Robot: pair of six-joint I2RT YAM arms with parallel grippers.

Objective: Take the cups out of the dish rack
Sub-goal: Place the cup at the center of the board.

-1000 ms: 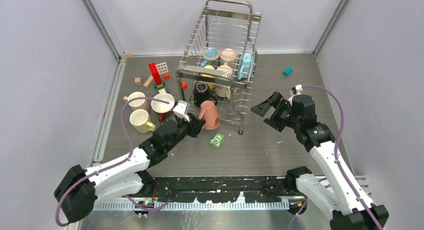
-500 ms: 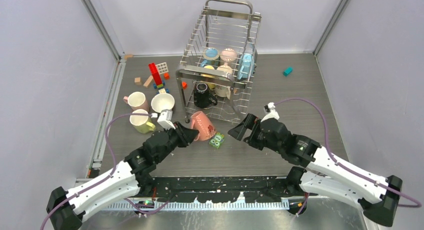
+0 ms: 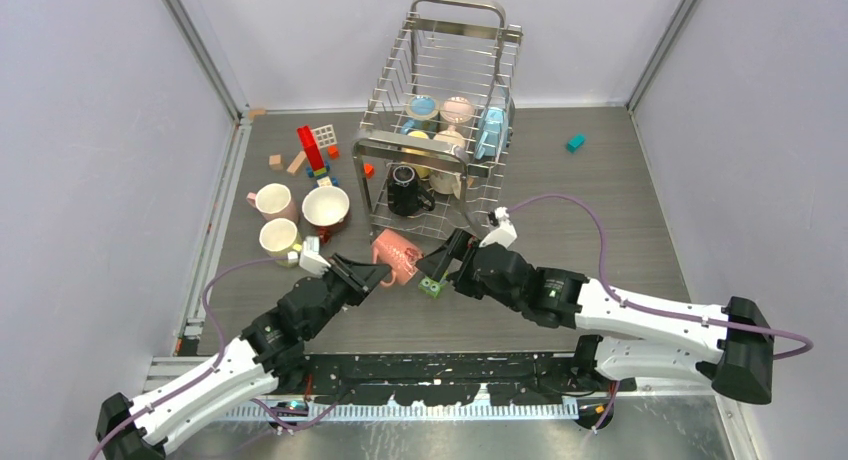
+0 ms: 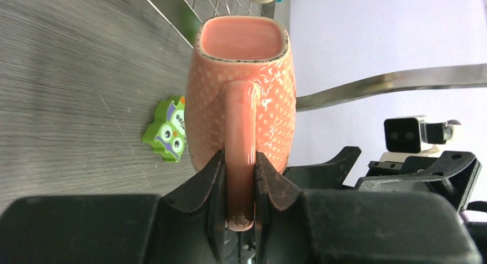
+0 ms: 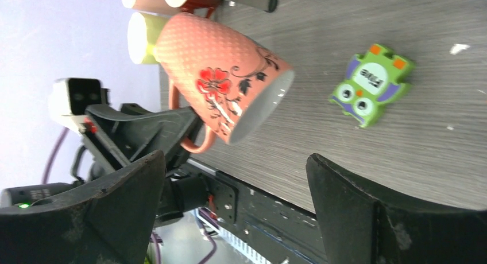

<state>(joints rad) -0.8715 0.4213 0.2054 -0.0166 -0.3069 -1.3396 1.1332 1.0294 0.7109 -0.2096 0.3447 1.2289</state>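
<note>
A salmon cup [image 3: 397, 257] hangs tilted above the table in front of the dish rack [image 3: 440, 90]. My left gripper [image 3: 375, 273] is shut on its handle [image 4: 240, 132], the jaws pinching it from both sides. My right gripper [image 3: 441, 264] stands wide open just right of that cup, its mouth [image 5: 235, 160] facing the cup's rim [image 5: 261, 106] without touching it. In the rack sit a black cup [image 3: 404, 191], a light blue one [image 3: 422, 107], a pale pink one [image 3: 457, 109] and others. On the table to the left stand a pink cup [image 3: 272, 200], a dark red cup [image 3: 326, 209] and a yellow cup [image 3: 279, 238].
A small green owl-shaped toy lies on the table under my right gripper. Coloured toy blocks [image 3: 312, 150] are scattered left of the rack, and a teal block [image 3: 575, 142] lies at the far right. Walls close in on both sides.
My left gripper has drawn the salmon cup away from the rack toward the near edge. My right arm has swung left and down, bringing its open gripper close to the cup.
</note>
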